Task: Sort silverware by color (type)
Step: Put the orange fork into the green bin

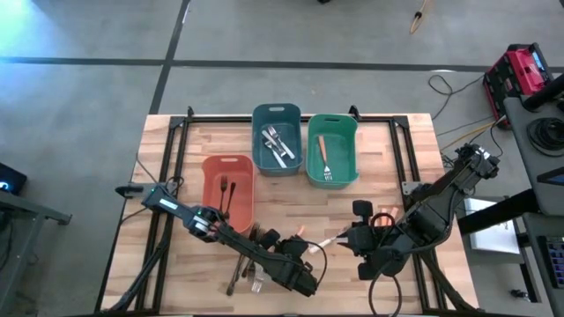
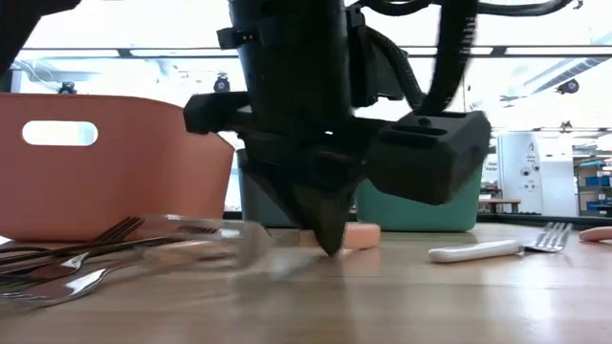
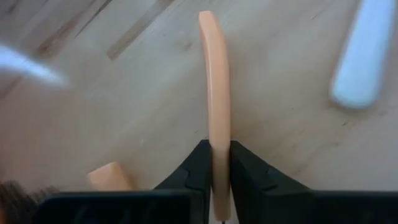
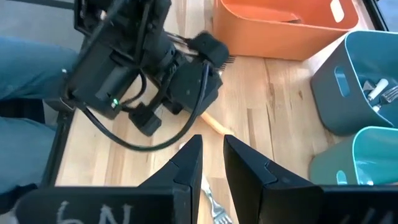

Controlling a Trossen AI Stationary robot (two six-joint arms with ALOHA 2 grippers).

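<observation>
Two dark fingers (image 3: 239,180) of the left gripper (image 3: 219,177) pinch an orange handle (image 3: 215,93) low at the table's front, jaws nearly together, probably ready for lifting. Just beside, loose silverware (image 1: 247,264) lies unsorted. The right gripper (image 4: 211,158) hovers nearby, jaws narrowly apart over a white-handled fork (image 2: 497,248). Farther back stand salmon bin (image 1: 211,172), blue bin (image 1: 260,114) and green bin (image 1: 348,128), each holding one kind.

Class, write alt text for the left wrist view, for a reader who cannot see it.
The left gripper is closed on a slim orange handle that lies along the pale wooden table. A white handle lies off to one side, and the end of another orange handle shows beside the gripper.
</observation>
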